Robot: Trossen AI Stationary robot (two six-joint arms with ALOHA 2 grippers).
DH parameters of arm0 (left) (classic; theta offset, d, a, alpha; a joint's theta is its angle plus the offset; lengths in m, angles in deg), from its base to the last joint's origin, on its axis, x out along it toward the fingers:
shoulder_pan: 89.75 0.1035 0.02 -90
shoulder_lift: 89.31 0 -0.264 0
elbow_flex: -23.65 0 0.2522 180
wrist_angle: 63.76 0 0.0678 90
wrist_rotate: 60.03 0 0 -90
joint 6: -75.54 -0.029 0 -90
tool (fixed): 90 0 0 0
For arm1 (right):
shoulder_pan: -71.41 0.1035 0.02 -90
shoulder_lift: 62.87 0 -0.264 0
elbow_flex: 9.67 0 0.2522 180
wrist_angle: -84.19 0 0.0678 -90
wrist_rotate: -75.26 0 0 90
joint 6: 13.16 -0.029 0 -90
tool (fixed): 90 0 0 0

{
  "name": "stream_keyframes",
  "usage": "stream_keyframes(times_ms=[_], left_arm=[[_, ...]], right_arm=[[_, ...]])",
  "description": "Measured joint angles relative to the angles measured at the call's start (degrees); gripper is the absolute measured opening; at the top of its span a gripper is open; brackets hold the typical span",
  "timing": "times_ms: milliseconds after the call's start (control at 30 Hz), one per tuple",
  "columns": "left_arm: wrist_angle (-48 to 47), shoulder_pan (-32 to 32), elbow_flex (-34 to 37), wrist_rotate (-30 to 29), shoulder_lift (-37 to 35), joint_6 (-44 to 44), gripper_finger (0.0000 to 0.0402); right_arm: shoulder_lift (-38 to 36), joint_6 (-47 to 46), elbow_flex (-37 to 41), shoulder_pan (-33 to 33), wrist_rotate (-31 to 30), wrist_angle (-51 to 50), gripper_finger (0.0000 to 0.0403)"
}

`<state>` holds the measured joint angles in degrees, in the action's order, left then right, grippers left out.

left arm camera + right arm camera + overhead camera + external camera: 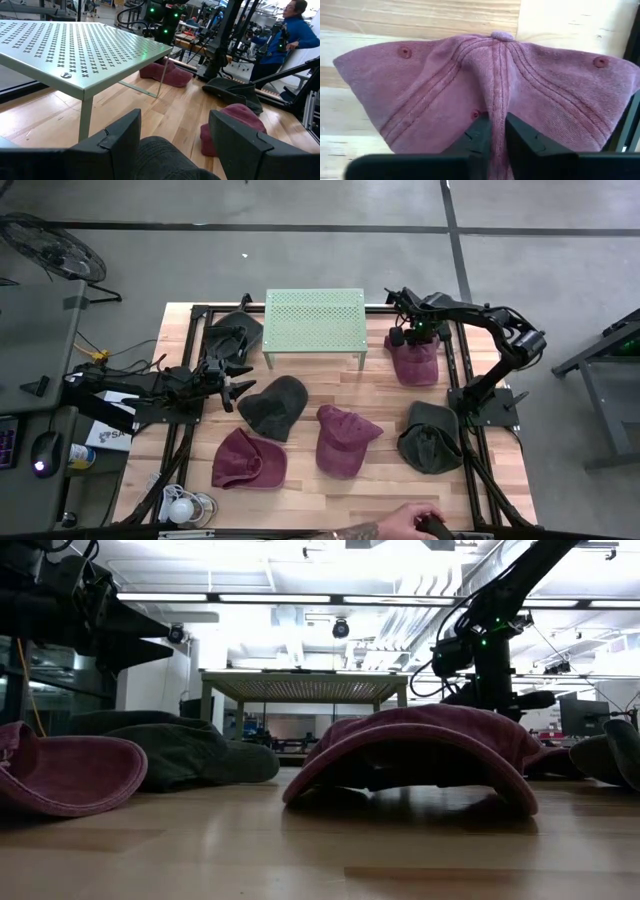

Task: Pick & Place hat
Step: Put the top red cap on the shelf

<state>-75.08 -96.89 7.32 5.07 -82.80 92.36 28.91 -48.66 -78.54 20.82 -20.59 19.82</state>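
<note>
While the right gripper [498,131] sits at the two o'clock corner of the table [330,385], its fingers are pinched on a raised fold of the maroon hat [490,85] along the crown seam, just below the top button. That hat [413,358] lies flat on the wood just beside the green perforated rack [314,320], on its three o'clock side.

For a sound lift, the pinch should take in enough cloth to hold; a thin ridge of fabric is likely to slip out once the hat's weight hangs from it. Raise straight up first, so the brim clears the table before any sideways travel, and keep clear of the rack leg nearby. If the rack is the target, which the task does not state, the hat must rise above its top edge before crossing.

The left gripper [232,387] waits at nine o'clock, fingers spread, poised over the edge of a dark green hat [274,406]. Two more maroon hats [348,438] and another dark one [430,436] lie toward six o'clock, well apart from the working gripper. A person's hand [405,522] rests at the table's near edge; keep motions away from it.
</note>
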Motion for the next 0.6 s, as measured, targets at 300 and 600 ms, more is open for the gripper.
stream_keyframes(times_ms=[300,600], left_arm=[[0.00,0.00,0.00,0.00,0.00,0.00,0.0230],[0.00,-0.01,0.00,0.00,0.02,0.00,0.0230]], right_arm=[[-4.94,1.06,0.04,0.02,0.27,-1.29,0.0006],[-14.36,0.58,0.04,1.74,0.64,-1.79,0.0003]])
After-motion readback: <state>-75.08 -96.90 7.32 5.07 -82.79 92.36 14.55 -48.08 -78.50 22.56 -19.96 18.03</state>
